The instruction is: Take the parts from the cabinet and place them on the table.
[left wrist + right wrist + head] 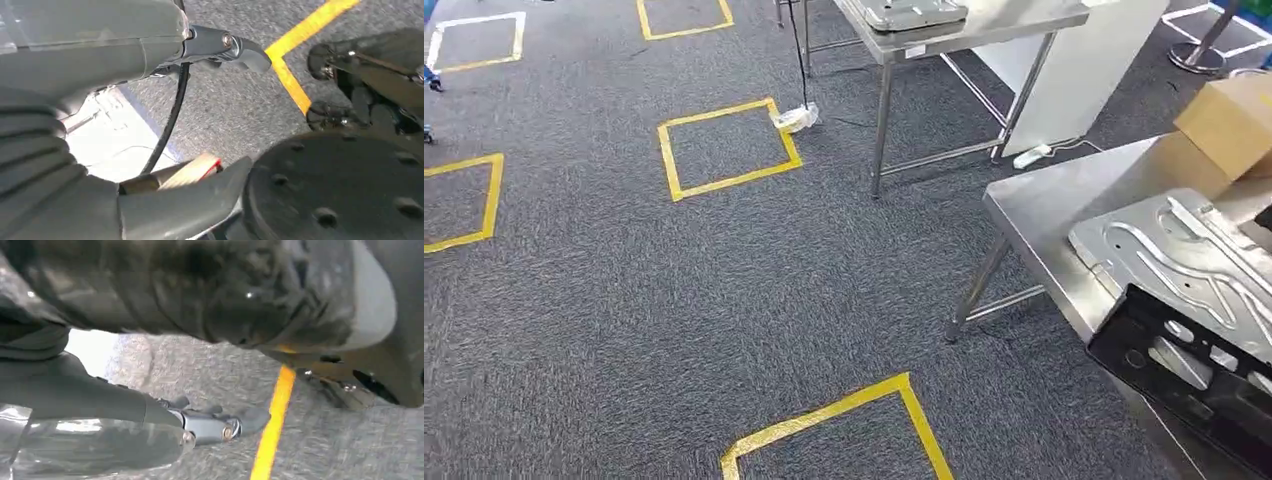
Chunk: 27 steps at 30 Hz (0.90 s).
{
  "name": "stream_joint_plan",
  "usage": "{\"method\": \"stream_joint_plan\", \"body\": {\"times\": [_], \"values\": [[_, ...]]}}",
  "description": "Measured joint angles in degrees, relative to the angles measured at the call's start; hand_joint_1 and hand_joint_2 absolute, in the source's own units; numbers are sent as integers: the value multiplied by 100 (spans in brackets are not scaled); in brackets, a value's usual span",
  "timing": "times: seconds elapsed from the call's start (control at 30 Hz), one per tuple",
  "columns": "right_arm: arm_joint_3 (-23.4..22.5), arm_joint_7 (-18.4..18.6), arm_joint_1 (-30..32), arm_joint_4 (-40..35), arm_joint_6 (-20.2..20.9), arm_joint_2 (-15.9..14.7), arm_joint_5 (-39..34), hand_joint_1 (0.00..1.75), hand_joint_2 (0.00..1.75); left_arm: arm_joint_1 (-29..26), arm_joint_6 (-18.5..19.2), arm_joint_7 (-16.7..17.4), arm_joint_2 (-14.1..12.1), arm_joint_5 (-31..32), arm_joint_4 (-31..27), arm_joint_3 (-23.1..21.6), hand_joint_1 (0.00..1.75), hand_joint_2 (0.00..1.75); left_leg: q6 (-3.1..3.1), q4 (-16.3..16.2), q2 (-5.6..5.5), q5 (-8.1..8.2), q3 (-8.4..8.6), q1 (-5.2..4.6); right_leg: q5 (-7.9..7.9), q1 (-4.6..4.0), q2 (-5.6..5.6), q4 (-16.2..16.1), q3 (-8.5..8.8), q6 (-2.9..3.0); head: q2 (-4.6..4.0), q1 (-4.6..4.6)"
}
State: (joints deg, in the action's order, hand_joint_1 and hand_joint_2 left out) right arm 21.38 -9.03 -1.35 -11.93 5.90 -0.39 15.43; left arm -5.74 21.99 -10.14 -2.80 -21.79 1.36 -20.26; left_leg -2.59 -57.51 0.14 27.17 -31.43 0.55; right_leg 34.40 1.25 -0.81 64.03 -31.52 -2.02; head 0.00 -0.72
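While the left hand [220, 47] hangs over grey carpet [724, 300] beside a yellow tape line [295, 40], nothing visible in its fingers, the right hand [220, 425] hangs the same way near another strip of tape; neither is clenched. To the right, a silver stamped metal part [1184, 260] lies flat on the steel desk [1044, 200], a black part [1184, 370] just beside it and a cardboard box [1229, 125] behind.

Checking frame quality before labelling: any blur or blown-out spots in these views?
Head view: sharp, even light, soft sheen on the steel table. Left wrist view: a blown-out white patch beside the left hand, near foreground soft. Right wrist view: blurred dark foreground, overexposed patch above the right hand.
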Motion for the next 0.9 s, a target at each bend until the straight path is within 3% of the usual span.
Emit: {"method": "stream_joint_plan", "body": {"times": [0.03,0.07,0.1,0.13,0.17,0.2,0.23,0.27,0.3,0.37,0.4,0.43,0.47,0.5,0.53,0.57,0.6,0.63,0.67,0.7,0.73,0.77,0.8,0.9], "values": [[-17,-17,7,22,-15,2,2,0,0,15,0,0,-4,0,2,7,0,175,-11,-1,-67,-3,-13,-16,243,-9,52,488,-233,4,0,0],[-33,-17,18,50,-31,2,2,0,0,18,0,0,-4,0,2,11,0,175,-17,-2,-134,-6,-18,-38,385,-11,68,897,-439,8,0,0],[-48,16,24,74,-48,2,2,0,175,15,-7,0,-4,-2,0,22,0,175,-18,-7,-216,-5,-20,-56,407,-13,72,1152,-581,17,0,0],[-66,88,24,96,-66,4,-2,0,175,13,-15,7,-4,2,2,35,0,175,-23,-12,-303,-2,-10,-68,267,-17,76,1096,-577,35,0,0],[-81,173,24,109,-72,7,-15,0,175,13,-33,15,-4,13,2,41,0,175,-23,-16,-387,-1,1,-74,32,-23,87,810,-465,61,0,0],[-98,286,20,120,-70,11,-28,0,175,16,-48,24,-2,17,0,46,0,175,-21,-23,-478,1,14,-78,-251,-39,125,357,-273,94,0,0],[-116,341,15,127,-70,13,-35,0,175,22,-48,28,0,17,0,50,0,175,-15,-30,-553,5,26,-80,-521,-53,277,-147,-60,135,0,2],[-138,387,22,151,-48,11,-35,0,175,25,-46,35,29,22,0,52,0,0,-5,-35,-605,9,-13,-58,-544,-42,694,-442,56,187,0,0],[-146,389,24,164,-31,22,-35,0,175,60,-44,35,17,26,0,57,0,0,24,-77,-675,11,-46,-82,-550,-29,750,-565,57,174,0,-9],[-160,312,-11,164,57,26,-31,0,175,38,2,37,15,44,2,63,0,0,103,-41,-836,-27,-98,-19,-547,-76,586,-548,60,193,0,-2],[-160,247,-20,166,99,26,-9,0,175,19,46,31,4,70,2,68,0,175,144,-21,-922,-43,-124,-18,-559,-75,500,-588,86,213,0,-2],[-159,197,-21,166,136,46,2,0,175,6,90,22,-11,87,2,68,0,175,158,-69,-878,-11,-107,-36,-605,17,398,-680,135,267,0,-9],[-157,164,-8,170,158,48,7,0,175,4,125,11,-17,103,2,70,0,175,172,-216,-514,97,-170,-57,-605,-17,308,-734,184,293,0,-9],[-157,127,12,173,175,48,15,0,175,8,147,11,-46,120,2,70,0,175,199,-554,-274,318,-341,-52,-604,-30,206,-743,208,327,0,-33],[-157,118,24,179,186,48,26,0,175,17,175,4,-70,125,2,72,0,175,226,-1014,-151,554,-576,-31,-593,-43,104,-739,209,337,0,-31],[-157,114,32,188,190,48,33,0,175,24,175,4,-85,127,2,74,0,175,258,-1465,-99,736,-806,-9,-577,-52,-4,-733,211,336,0,-33],[-157,114,31,197,197,46,46,0,175,24,179,-2,-105,127,0,79,0,175,285,-1750,-80,801,-952,14,-563,-54,-96,-727,209,331,0,-31],[-157,107,29,199,205,46,50,0,175,15,181,-2,-116,125,2,81,0,175,303,-1784,-61,738,-971,32,-547,-54,-179,-723,218,323,0,-33],[-157,96,22,201,218,46,55,0,175,7,188,0,-129,129,2,83,0,175,322,-1543,-41,549,-841,55,-527,-49,-261,-714,234,310,0,-33],[-157,96,16,201,234,48,63,0,175,4,188,-2,-142,136,2,83,0,175,334,-1068,-3,293,-581,71,-501,-42,-333,-704,257,285,0,-33],[-157,103,12,201,240,48,68,0,175,3,190,0,-155,140,2,85,0,175,335,-460,116,35,-234,75,-466,-35,-406,-689,293,255,0,-33],[-157,120,8,201,243,46,68,0,175,10,192,0,-157,144,0,85,0,175,332,-88,376,31,-53,68,-438,-51,-461,-672,328,221,0,-31],[-157,155,5,201,240,41,68,0,175,14,192,0,-166,151,0,90,0,175,280,-75,357,44,-22,20,-401,-84,-514,-655,322,170,0,-28],[-162,221,-61,201,230,41,41,0,175,-15,184,11,-168,157,0,105,0,175,189,-93,191,45,-102,-29,-406,-72,-618,-681,372,89,0,-24]]}}
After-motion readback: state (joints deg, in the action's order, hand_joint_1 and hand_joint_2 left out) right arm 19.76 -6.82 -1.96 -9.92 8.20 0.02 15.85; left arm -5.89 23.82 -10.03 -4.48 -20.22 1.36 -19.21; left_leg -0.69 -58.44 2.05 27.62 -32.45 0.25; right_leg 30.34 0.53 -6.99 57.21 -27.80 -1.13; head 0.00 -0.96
